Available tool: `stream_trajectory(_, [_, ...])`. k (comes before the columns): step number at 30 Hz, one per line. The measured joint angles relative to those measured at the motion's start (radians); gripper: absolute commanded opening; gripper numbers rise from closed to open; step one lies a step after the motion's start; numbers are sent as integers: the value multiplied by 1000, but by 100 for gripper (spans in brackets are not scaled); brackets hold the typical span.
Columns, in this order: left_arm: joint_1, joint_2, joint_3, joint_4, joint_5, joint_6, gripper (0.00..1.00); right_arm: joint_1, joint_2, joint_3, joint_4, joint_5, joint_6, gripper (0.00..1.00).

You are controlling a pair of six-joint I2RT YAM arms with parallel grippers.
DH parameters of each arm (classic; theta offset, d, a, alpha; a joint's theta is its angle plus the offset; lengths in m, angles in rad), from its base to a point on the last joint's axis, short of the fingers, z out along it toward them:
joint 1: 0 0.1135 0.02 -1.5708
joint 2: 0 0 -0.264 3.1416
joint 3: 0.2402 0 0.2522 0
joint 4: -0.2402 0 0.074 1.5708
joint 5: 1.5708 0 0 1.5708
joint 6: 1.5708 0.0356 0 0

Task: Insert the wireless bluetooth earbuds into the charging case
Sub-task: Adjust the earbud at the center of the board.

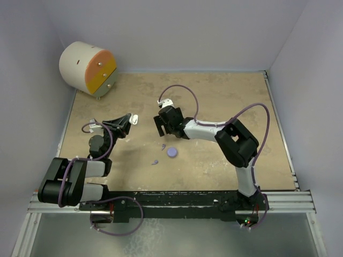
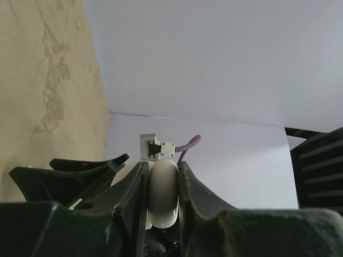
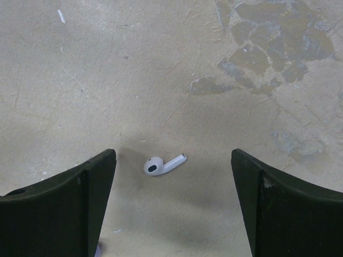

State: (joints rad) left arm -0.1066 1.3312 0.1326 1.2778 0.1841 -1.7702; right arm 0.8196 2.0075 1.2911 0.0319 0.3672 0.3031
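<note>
The right tool (image 3: pixel 172 158), its two black fingers (image 3: pixel 64 198) spread wide apart, hangs over a mottled beige table (image 3: pixel 161 64). A small white plastic earbud (image 3: pixel 155 166) with a short stem lies on the table between the fingers, touching neither.

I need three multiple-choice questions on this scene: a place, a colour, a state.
1. Where is the white earbud? A) in a bowl B) on the table below the right end effector C) on a shelf
2. The round case on the table is: A) lilac B) green C) black
3. The left end effector is: A) open B) shut on a white case C) out of view
Answers: B, the right wrist view shows it there; A, the top view shows it; B, its jaws squeeze the case.
</note>
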Motion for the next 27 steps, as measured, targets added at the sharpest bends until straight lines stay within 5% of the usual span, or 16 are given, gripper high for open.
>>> stream_trajectory(7, [2,-1,0,0,3,0,0,-1,-1,-2,10,-1,-63,90])
stream_trajectory(27, [14,-12,0,0,11,-2,0,-16,-56,-64,166,-338,-176,89])
